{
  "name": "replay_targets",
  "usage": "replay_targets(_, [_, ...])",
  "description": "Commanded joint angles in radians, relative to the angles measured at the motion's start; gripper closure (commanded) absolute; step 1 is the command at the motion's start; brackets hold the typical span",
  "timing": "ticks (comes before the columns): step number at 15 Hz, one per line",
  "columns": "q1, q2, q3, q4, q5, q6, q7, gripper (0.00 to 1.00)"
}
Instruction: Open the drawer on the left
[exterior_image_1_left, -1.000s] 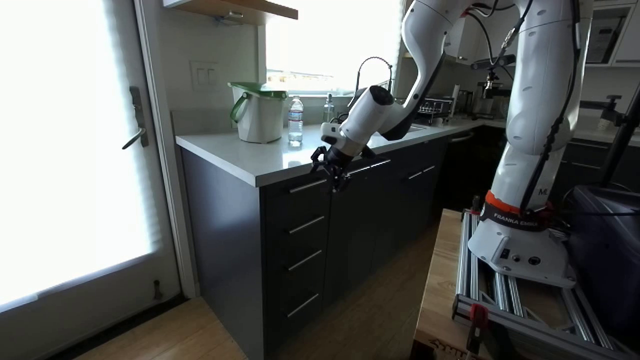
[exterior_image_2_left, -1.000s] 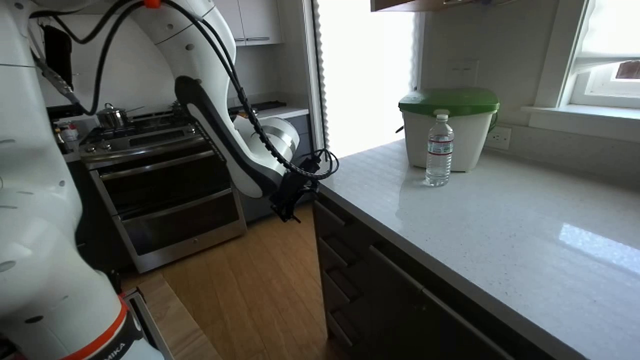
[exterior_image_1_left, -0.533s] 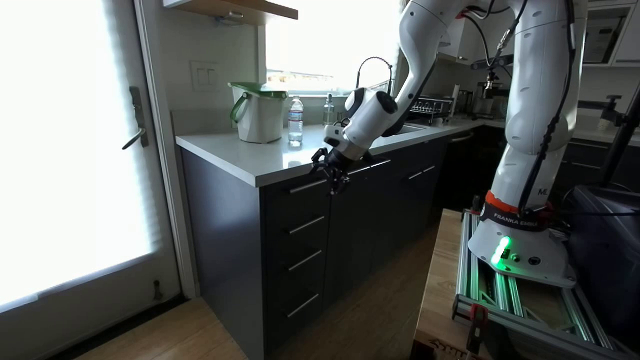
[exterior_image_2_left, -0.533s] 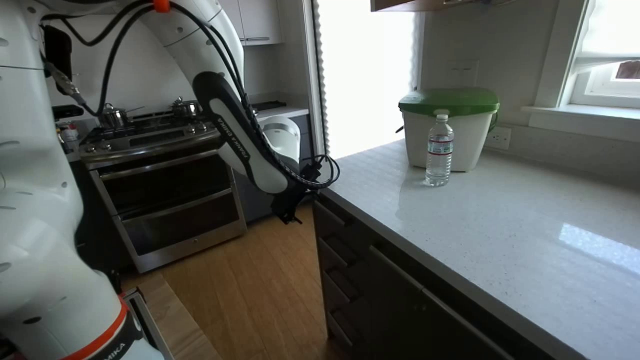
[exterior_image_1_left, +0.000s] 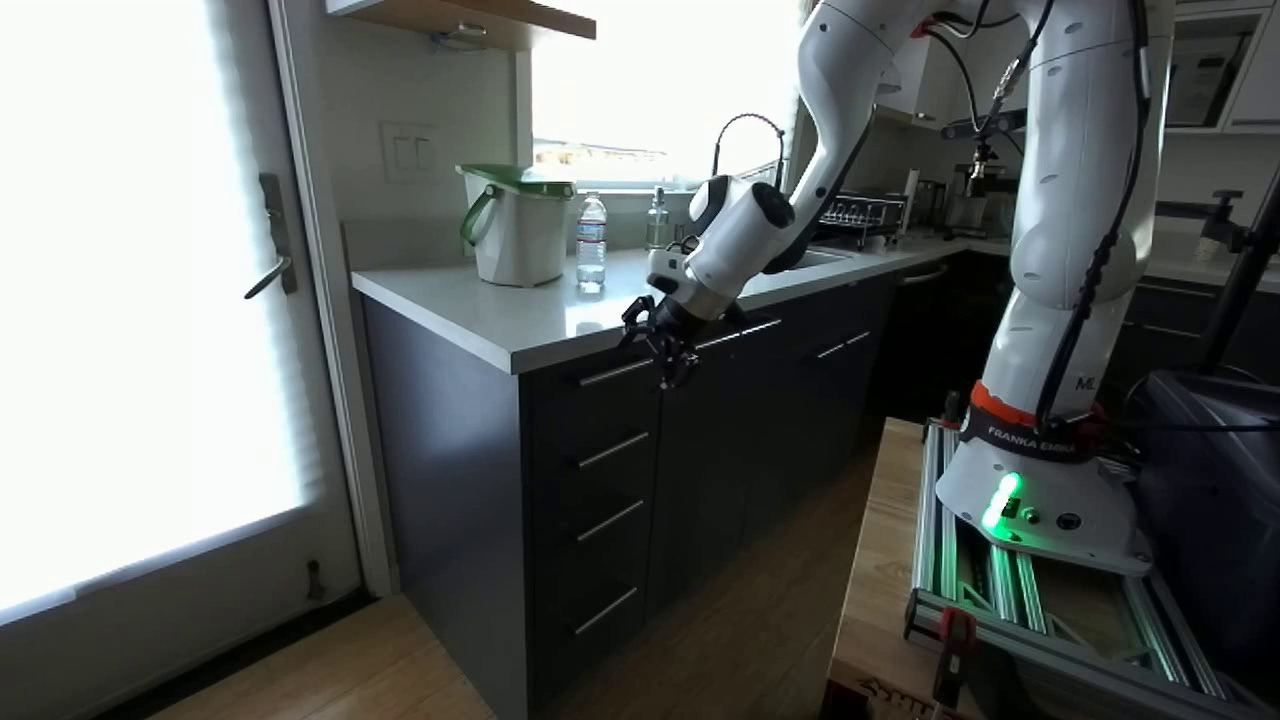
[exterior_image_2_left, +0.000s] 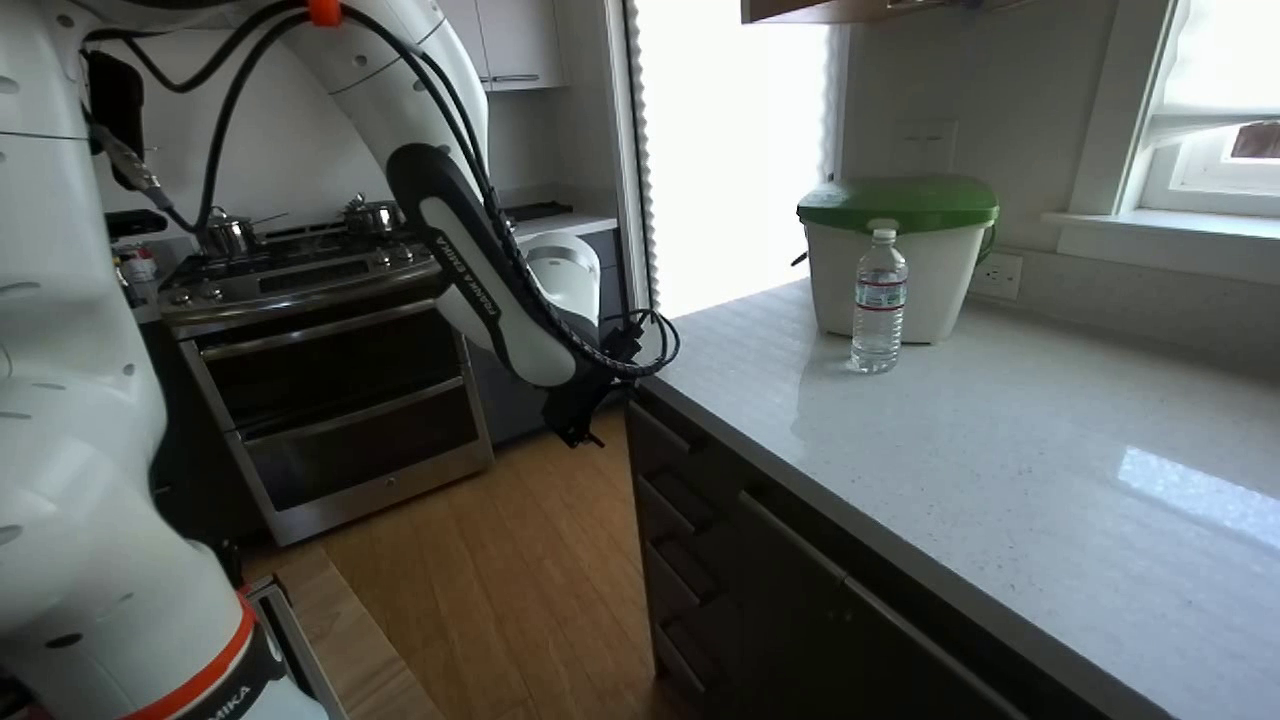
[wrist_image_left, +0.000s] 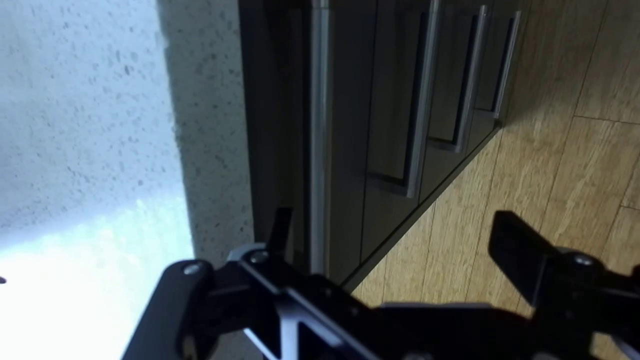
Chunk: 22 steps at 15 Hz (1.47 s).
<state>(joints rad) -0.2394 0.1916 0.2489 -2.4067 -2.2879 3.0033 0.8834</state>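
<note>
A stack of like dark charcoal drawers stands at the left end of the counter, all shut. The top drawer (exterior_image_1_left: 590, 415) has a slim silver bar handle (exterior_image_1_left: 615, 372); this drawer also shows in an exterior view (exterior_image_2_left: 655, 440). No wooden inner box shows. My gripper (exterior_image_1_left: 652, 347) is open and empty, close to the right end of the top handle, below the counter edge. It also shows in an exterior view (exterior_image_2_left: 575, 420), partly hidden by the arm. In the wrist view, the top handle (wrist_image_left: 320, 140) lies between the open fingers (wrist_image_left: 395, 232), nearer the left finger; contact cannot be told.
The white countertop (exterior_image_1_left: 450, 300) overhangs the drawers. On it stand a white bin with a green lid (exterior_image_1_left: 520, 235), a water bottle (exterior_image_1_left: 591, 245) and a soap bottle (exterior_image_1_left: 656, 220). Dark cabinet doors (exterior_image_1_left: 705, 460) adjoin the drawers. An oven (exterior_image_2_left: 350, 400) stands behind the arm.
Over the first half second my forearm and wrist shifted, the gripper dipped very slightly, and a green light came on at the base. Since then nothing has visibly moved. The drawers stay shut.
</note>
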Motion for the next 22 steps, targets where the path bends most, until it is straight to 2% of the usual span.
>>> replay_targets(1, [-0.010,0.015,0.025,0.001,-0.067,-0.028,0.070,0.00])
replay_targets(9, [-0.015,0.053,0.065,-0.022,-0.271,-0.166,0.306,0.00])
replay_targets(10, [-0.022,0.058,0.083,-0.021,-0.220,-0.182,0.266,0.00])
replay_targets(16, [-0.031,0.089,0.112,-0.017,-0.219,-0.258,0.265,0.00])
replay_targets(22, [-0.042,0.125,0.116,0.004,-0.219,-0.270,0.254,0.00])
